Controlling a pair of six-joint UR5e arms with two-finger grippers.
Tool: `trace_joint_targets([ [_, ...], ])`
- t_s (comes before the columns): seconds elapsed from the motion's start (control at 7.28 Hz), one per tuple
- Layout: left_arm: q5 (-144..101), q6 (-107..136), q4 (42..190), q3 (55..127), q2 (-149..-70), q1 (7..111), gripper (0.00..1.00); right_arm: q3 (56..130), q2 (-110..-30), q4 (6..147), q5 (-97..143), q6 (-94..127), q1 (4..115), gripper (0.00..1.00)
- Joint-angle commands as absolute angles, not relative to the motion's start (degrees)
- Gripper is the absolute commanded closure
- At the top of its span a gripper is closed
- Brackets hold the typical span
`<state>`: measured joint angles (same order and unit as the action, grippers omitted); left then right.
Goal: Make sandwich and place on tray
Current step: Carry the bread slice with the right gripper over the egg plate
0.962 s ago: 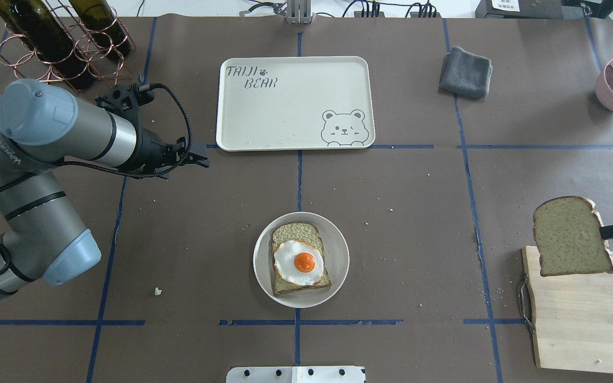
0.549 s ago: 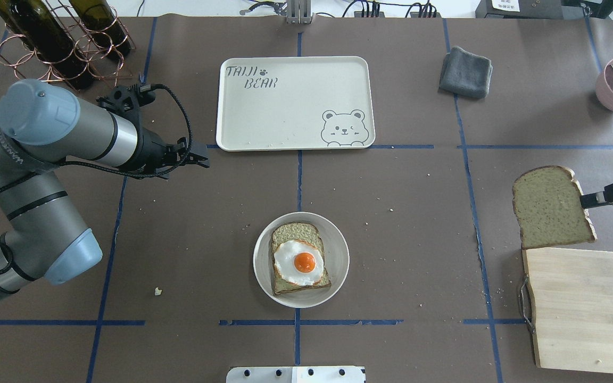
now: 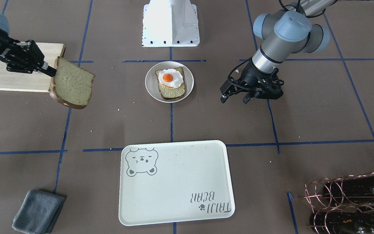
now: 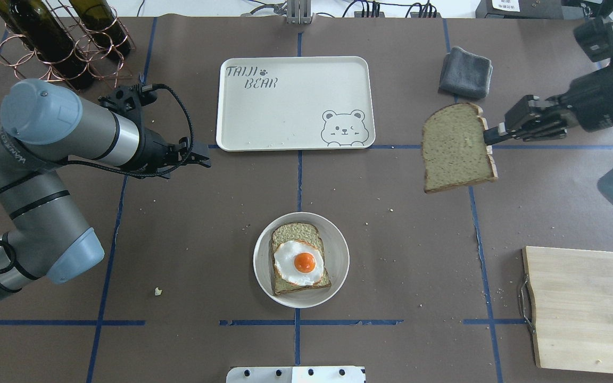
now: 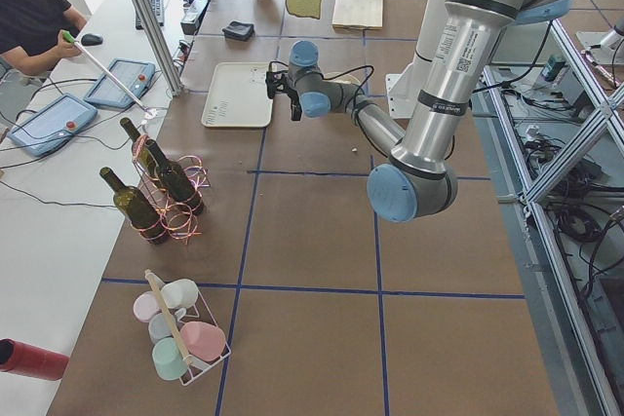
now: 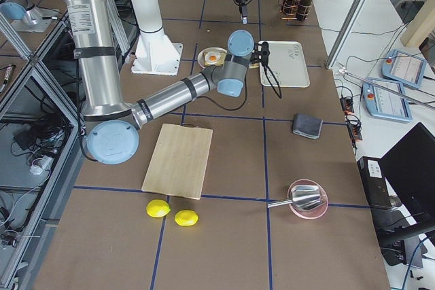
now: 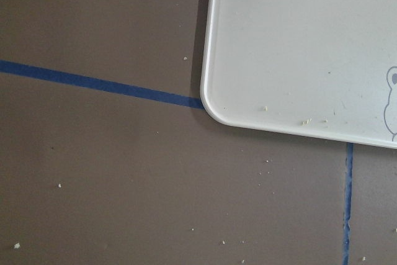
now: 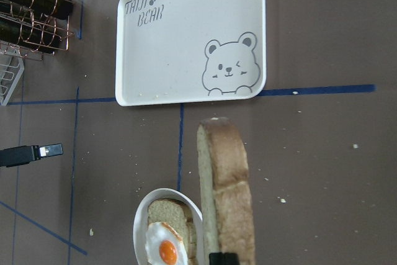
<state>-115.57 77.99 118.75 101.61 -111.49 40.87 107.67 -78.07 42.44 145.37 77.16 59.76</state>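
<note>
The right pincer (image 4: pixel 490 135) is clamped on the crust edge of the top bread slice (image 4: pixel 458 149) and holds it in the air above the worktop (image 4: pixel 391 223). The slice is to the right of the small plate (image 4: pixel 338 250) and farther away, just off the tray's near right corner. Its broad face is roughly level, a little tilted. Gripping only the rim probably lets that face go down flat while the pincer stays clear of the food.

On the plate, at centre near, the bottom slice (image 4: pixel 296 233) carries the fried egg (image 4: pixel 298 261), uncovered. The sandwich therefore lacks its lid.

The tray (image 4: pixel 285 106) lies beyond the plate with only crumbs on it, likely waiting for the finished sandwich. The left pincer (image 4: pixel 205 158) hovers off the tray's near left corner, holding nothing and well apart from the plate. It is wide open. The cutting board (image 4: pixel 583 308) lies bare at near right.
</note>
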Motion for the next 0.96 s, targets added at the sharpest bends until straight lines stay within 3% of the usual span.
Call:
trace_joint_targets([
  [0.0,-115.6,78.1,118.8,101.5,-111.6,40.9,0.0,107.7,-69.5,45.6,132.0,84.5,46.4,1.0],
  [0.41,-115.8,78.2,118.7,102.2,-111.6,40.9,0.0,106.6,-67.6,46.0,111.2,85.8,26.8,1.0],
  [0.82,-115.8,78.3,118.7,102.1,-111.6,40.9,0.0,105.6,-68.2,46.1,106.3,85.8,20.5,1.0],
])
